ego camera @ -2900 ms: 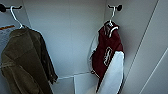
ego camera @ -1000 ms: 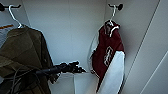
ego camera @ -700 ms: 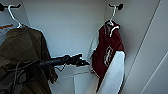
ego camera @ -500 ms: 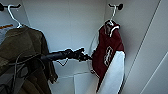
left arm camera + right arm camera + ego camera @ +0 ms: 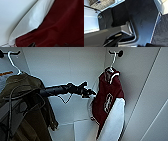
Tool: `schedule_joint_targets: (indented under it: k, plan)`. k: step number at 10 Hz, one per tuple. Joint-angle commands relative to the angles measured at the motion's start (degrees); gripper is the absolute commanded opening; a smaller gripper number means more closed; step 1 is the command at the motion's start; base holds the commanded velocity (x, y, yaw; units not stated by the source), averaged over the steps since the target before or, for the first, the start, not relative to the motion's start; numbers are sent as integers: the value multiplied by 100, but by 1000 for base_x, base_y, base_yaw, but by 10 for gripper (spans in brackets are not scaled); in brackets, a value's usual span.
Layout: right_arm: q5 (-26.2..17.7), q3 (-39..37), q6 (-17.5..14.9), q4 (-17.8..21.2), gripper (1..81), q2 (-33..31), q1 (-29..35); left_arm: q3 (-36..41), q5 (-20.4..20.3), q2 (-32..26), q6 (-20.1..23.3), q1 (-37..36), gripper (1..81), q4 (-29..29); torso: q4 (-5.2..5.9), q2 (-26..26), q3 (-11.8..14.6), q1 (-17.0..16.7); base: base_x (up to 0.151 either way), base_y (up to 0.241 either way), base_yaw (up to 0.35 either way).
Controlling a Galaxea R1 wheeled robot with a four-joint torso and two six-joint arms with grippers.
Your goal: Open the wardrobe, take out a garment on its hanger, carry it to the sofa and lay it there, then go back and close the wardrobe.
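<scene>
From my head camera I'm looking into the open wardrobe (image 5: 75, 69), white walls all round. The garment (image 5: 107, 102), maroon with white sleeves and a white emblem, hangs at about two o'clock on its hanger (image 5: 113, 60), whose hook sits over a dark peg (image 5: 119, 53) high on the wall. My left arm reaches in from nine o'clock, and the left claw (image 5: 91, 93) is just at the jacket's near edge, by the white sleeve; I cannot tell whether it touches the cloth or whether the claw is spread or pressed together. My left wrist camera shows maroon cloth (image 5: 60, 25) and a white sleeve (image 5: 33, 21) up close against the white wall. An olive-green jacket (image 5: 27, 104) hangs at nine o'clock on a white hanger of its own (image 5: 12, 62). I cannot tell the right claw's state.
</scene>
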Motion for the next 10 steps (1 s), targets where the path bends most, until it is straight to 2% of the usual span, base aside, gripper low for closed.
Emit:
schedule_joint_targets:
  k: [1,4,6,8,10]
  plan:
    - [-245,31,0,32,811,34,155,-26,-248,12,-136,-1448,811,-597,0,0,0,0,0,0,0]
    - [-245,65,-36,23,811,25,138,-167,-607,55,-242,-1818,811,-1342,0,2,0,2,0,0,0]
    - [-245,39,-9,50,811,25,129,-282,-1056,99,-242,-2011,811,-1942,0,2,0,2,0,0,0]
    - [-254,31,-9,58,811,16,129,-370,-1250,179,-260,-2152,811,-2276,0,2,0,2,0,0,0]
    - [-254,31,-1,50,811,25,129,-492,-1259,292,-260,-2266,811,-2451,0,2,0,2,0,0,0]
